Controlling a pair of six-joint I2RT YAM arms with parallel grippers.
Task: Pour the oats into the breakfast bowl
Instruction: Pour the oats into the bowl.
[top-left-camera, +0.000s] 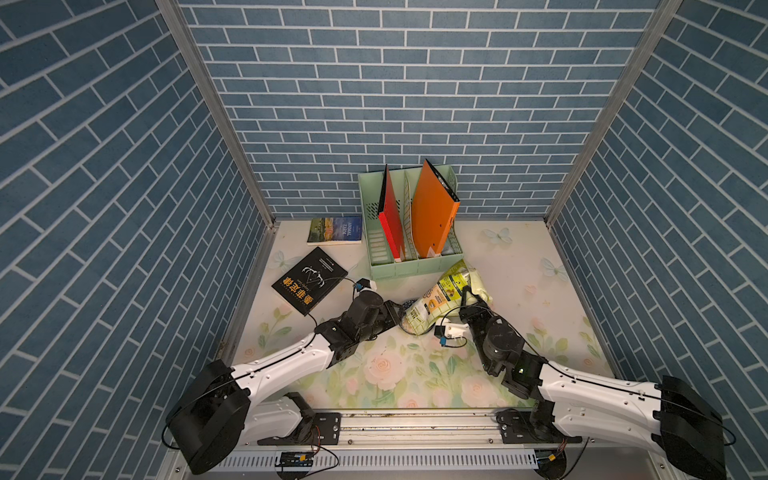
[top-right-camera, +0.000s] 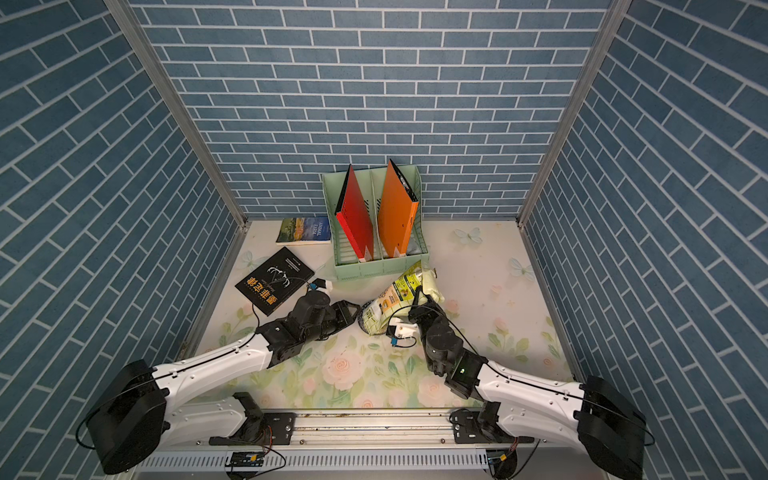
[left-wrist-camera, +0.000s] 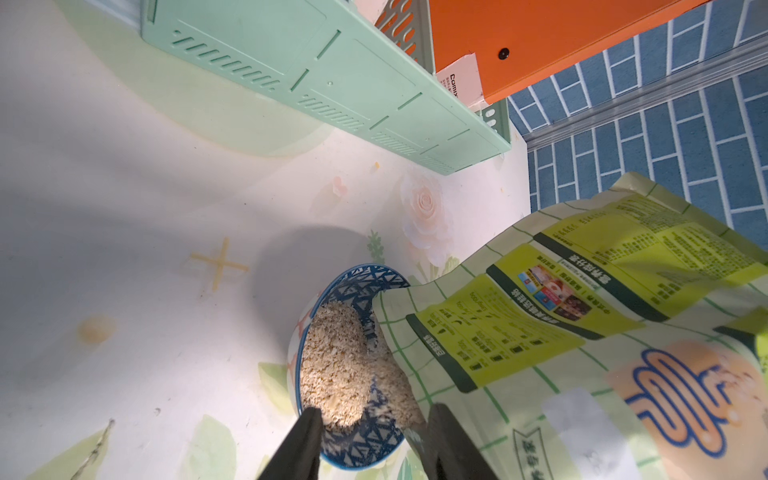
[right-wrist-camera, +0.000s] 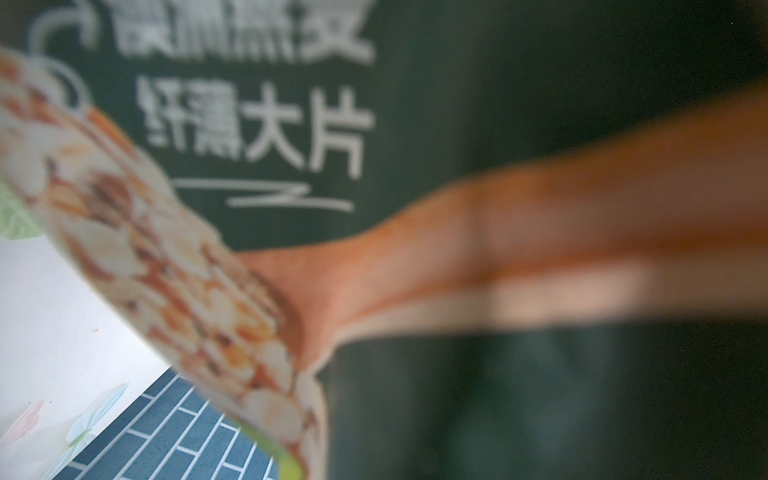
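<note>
- A table (top-left-camera: 519, 291) with a flowered cloth is enclosed by blue brick-pattern walls (top-left-camera: 374, 104); a green file rack (top-left-camera: 399, 268) is placed at the back.
- The breakfast bowl (left-wrist-camera: 353, 286), near the table's middle, stands on the table near the half-open jaws of the left gripper (left-wrist-camera: 374, 411).
- The pouch (top-left-camera: 440, 299) is clamped in the narrow jaws of the right gripper (top-left-camera: 467, 301). It is tilted, with its mouth over the bowl rim.
- The oats (left-wrist-camera: 332, 365) are heaped inside the bowl.

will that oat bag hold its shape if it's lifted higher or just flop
Probably floppy: the bag is creased and sags over the bowl beyond where the right pincer pinches it. Likely lighter than it looks, since a heap of oats already sits in the bowl. Its weight may shift as more flakes slide.
</note>
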